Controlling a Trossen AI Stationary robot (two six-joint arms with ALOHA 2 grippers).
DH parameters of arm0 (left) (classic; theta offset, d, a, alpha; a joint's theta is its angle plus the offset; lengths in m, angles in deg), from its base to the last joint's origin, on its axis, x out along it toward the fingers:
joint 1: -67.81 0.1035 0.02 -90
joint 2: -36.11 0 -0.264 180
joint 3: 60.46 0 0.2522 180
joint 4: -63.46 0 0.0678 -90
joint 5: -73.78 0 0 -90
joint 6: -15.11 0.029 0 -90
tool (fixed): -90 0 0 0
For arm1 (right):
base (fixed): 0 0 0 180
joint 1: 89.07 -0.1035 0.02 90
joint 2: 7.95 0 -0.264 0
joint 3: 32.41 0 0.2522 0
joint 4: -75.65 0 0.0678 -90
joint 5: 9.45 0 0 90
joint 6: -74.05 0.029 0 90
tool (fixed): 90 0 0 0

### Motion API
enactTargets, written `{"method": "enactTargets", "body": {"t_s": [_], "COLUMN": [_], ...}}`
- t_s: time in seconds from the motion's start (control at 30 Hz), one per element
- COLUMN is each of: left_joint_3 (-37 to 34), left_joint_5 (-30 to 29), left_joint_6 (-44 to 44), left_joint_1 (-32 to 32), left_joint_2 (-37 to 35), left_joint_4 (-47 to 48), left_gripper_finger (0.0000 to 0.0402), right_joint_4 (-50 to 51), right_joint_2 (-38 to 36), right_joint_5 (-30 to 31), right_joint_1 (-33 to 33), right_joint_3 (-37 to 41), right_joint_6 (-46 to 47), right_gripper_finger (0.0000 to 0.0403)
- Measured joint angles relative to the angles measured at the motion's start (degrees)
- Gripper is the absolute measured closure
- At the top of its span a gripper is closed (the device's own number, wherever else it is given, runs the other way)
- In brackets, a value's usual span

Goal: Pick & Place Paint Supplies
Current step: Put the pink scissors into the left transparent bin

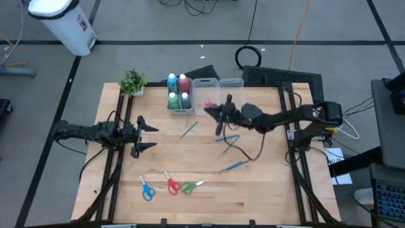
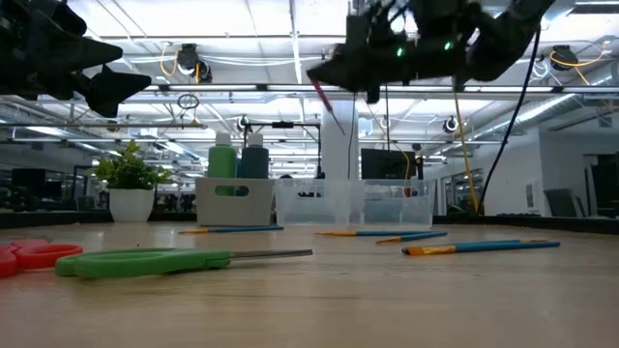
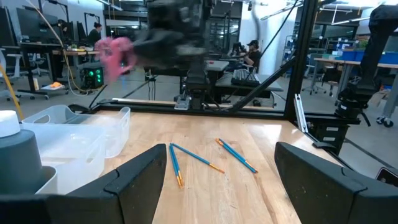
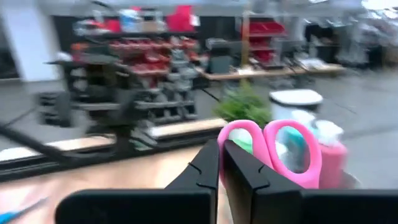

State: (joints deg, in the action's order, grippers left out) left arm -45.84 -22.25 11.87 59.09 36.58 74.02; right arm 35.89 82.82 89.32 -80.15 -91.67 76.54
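My right gripper (image 1: 212, 111) hangs above the table, just on the near side of the middle clear bin (image 1: 205, 95), shut on pink-handled scissors (image 4: 277, 152). These appear as a pink blur (image 3: 115, 53) in the left wrist view. My left gripper (image 1: 150, 135) waits open at the table's left with nothing between its fingers. Several paint bottles (image 1: 180, 92) stand in the left bin (image 1: 181, 109). Blue (image 1: 147, 189), red (image 1: 171, 183) and green scissors (image 1: 190, 186) lie flat near the front edge. Thin brushes (image 1: 228, 138) lie mid-table. My right gripper pinches the pink scissors between its two shut fingers, beside the handle loops (image 4: 231, 144). The fingers reach out about level, toward the table's left. The two loops stick out past the fingertips. A thin pink part (image 2: 327, 104) slants down below the gripper, and the scissors are clear of the table.
A third clear bin (image 1: 231, 92) stands right of the middle one. A small potted plant (image 1: 133, 81) sits at the far left corner. More brushes (image 1: 188, 130) (image 1: 233, 166) lie on the wood. A dark cable (image 1: 250, 149) droops under the right arm.
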Motion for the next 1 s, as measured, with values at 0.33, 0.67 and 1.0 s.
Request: {"method": "enactTargets", "body": {"t_s": [0.33,0.67,1.0], "left_joint_3": [0.0,0.0,0.0], "left_joint_5": [0.0,0.0,0.0], "left_joint_6": [0.0,0.0,0.0], "left_joint_1": [0.0,0.0,0.0], "left_joint_2": [0.0,0.0,0.0], "left_joint_4": [0.0,0.0,0.0], "left_gripper_finger": [0.0094,0.0094,0.0094], "right_joint_4": [-9.0,-9.7,-10.1], "right_joint_2": [11.5,17.1,17.9], "right_joint_5": [-6.6,-1.4,-1.3], "right_joint_1": [7.9,9.8,9.8], "right_joint_3": [-0.1,-0.1,-0.1], "right_joint_6": [7.8,8.7,8.9], "right_gripper_finger": [0.0401,0.0401,0.0355]}}
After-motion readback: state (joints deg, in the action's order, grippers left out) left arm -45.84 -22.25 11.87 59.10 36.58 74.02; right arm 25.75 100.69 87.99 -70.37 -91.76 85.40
